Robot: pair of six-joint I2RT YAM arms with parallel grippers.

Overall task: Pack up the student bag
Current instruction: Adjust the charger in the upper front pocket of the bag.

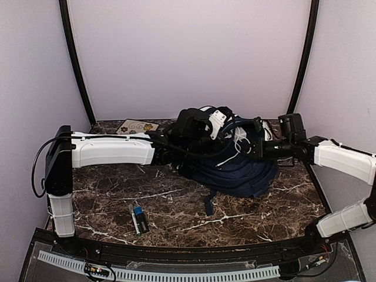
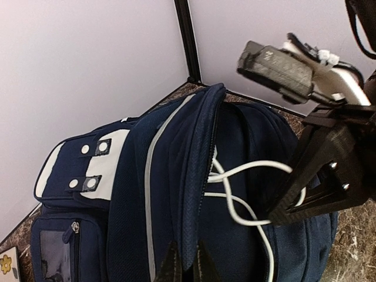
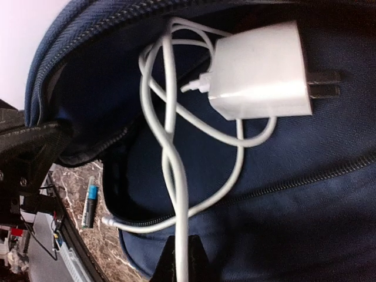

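Two pinches: left end effector [image 2: 187, 264] lifts bag [image 1: 241, 173] rim [image 2: 197, 164] at 10 o'clock so right end effector [image 3: 182, 264], gripping cable [image 3: 170, 147], can drop it in.

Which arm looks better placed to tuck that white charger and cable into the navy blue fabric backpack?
Right, probably: the right gripper pinches the white cable at the opening; the left gripper holds the navy backpack open by its flap.

Left arm [image 1: 111, 150] and right arm [image 1: 343, 161] meet over the bag [image 1: 241, 170] at the table's [image 1: 176, 200] back, a white cable [image 1: 238, 144] on it. Near the front lies a marker [image 1: 134, 220] and at the back a card [image 1: 136, 126].
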